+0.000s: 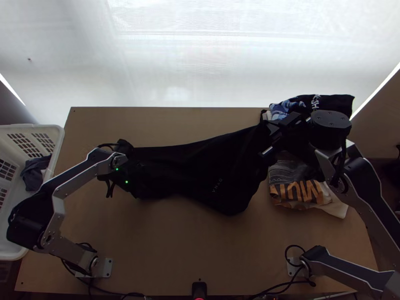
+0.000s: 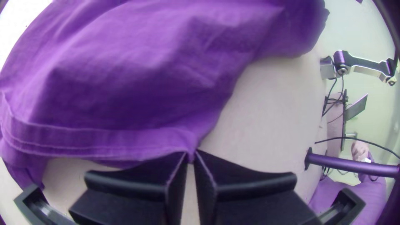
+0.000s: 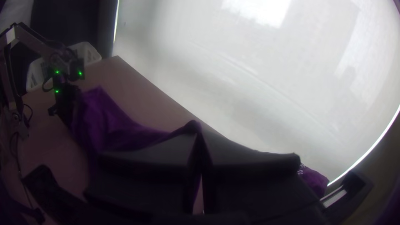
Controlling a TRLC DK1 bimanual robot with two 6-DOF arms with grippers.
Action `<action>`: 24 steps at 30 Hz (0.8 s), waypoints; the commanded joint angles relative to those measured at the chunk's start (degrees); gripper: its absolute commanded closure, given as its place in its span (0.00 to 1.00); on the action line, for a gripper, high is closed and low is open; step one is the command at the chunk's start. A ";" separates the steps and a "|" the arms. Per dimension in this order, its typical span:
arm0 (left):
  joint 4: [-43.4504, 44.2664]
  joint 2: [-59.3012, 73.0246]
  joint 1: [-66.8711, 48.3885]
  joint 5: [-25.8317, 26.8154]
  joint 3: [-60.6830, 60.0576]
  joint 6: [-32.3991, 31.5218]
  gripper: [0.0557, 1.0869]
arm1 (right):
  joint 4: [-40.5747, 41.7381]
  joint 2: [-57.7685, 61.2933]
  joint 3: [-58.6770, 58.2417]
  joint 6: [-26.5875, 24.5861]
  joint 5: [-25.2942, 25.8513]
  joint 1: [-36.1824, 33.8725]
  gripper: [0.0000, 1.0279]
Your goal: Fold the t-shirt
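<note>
A black t-shirt (image 1: 200,167) stretches between the two grippers in the top view, narrow at the left and wider at the right, with small print on it. At its left end is my left gripper (image 1: 119,167). In the left wrist view my left gripper (image 2: 191,156) is shut on a corner of the stitched hem of the t-shirt (image 2: 146,75). My right gripper (image 1: 269,141) is at the cloth's upper right end. The right wrist view shows my right gripper (image 3: 198,132) shut on a bit of the t-shirt (image 3: 108,125), which hangs across towards the left arm.
Under and beside the right gripper lie other garments: a dark one (image 1: 335,104) at the table's far right corner and a grey one with orange letters (image 1: 300,192) nearer. A white basket (image 1: 54,135) with dark cloth stands at the left. Bare table (image 1: 180,240) shows in front of the t-shirt.
</note>
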 commanded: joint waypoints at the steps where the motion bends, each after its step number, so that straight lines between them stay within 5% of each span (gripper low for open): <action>1: 4.17 -6.08 0.29 0.56 -2.88 0.73 0.97 | 0.19 -0.12 0.05 0.25 0.04 0.25 0.97; 9: -2.77 -18.47 14.00 9.00 11.62 -3.14 0.97 | 0.28 -1.70 0.75 1.31 0.13 -1.25 0.97; 17: -3.74 -20.31 27.98 10.76 24.54 -5.07 0.97 | 0.37 -3.11 2.24 1.66 0.04 -5.73 0.97; 24: -3.74 -14.25 41.16 12.43 33.95 -18.25 0.97 | -0.16 -4.42 7.52 2.36 0.13 -11.71 0.97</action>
